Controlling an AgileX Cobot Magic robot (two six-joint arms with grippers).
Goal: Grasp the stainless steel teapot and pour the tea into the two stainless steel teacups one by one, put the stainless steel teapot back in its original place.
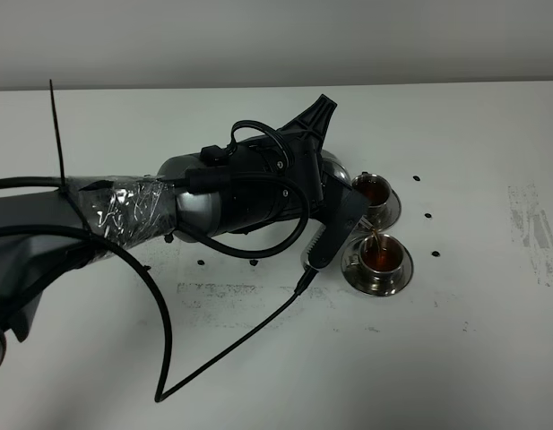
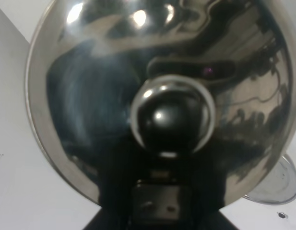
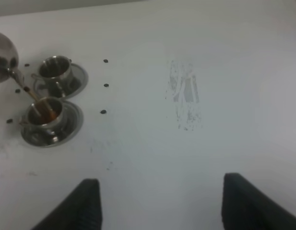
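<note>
The stainless steel teapot (image 1: 341, 168) is tipped toward the cups and mostly hidden under my left arm. My left gripper (image 1: 330, 204) is shut on its handle. In the left wrist view its domed lid and knob (image 2: 171, 120) fill the frame. A thin stream of tea (image 3: 34, 98) runs from the spout into the nearer teacup (image 1: 381, 256) (image 3: 45, 115), which holds reddish-brown liquid. The farther teacup (image 1: 375, 190) (image 3: 54, 71) also holds tea. Both stand on saucers. My right gripper (image 3: 167, 206) hangs open above bare table, well off to the cups' side.
A flat steel disc (image 2: 278, 184), apparently the original place, peeks out beside the teapot. A loose black cable (image 1: 213, 354) loops over the table in front of the left arm. Small black dots (image 3: 105, 85) and a scuffed patch (image 3: 186, 98) mark the white table.
</note>
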